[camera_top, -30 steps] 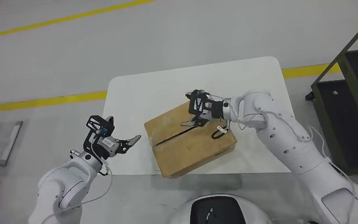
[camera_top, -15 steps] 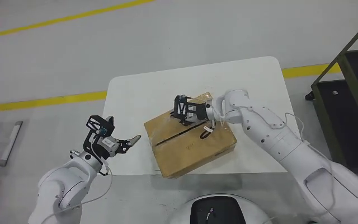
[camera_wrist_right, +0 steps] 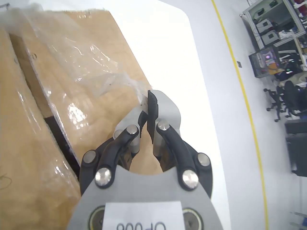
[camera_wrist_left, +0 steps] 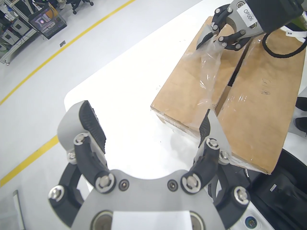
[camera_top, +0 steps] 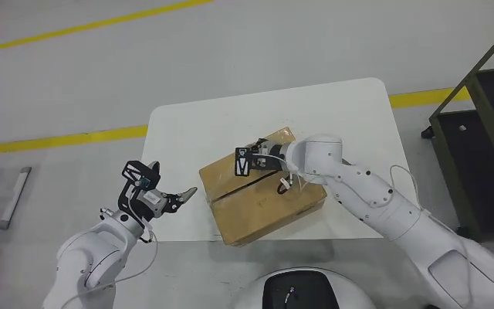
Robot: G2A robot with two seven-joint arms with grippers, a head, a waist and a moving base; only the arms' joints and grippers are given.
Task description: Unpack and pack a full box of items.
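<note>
The right claw (camera_wrist_right: 146,111), pinched tight on a strip of clear tape (camera_wrist_right: 84,56), has shifted a little to the left over the cardboard box, to the middle of its far edge. It is lifting the tape off the closed flaps, so unsealing looks well under way. The box sits in the middle of the bench (camera_top: 347,116), and the left claw (camera_wrist_left: 148,118) hangs wide open and empty beside the box's left side.

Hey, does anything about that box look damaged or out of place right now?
Yes: a strip of clear tape is lifted off the cardboard box top, crumpled and pinched in the right gripper instead of lying flat. The two top flaps show a dark gap along their seam. The cardboard itself looks undamaged.
</note>
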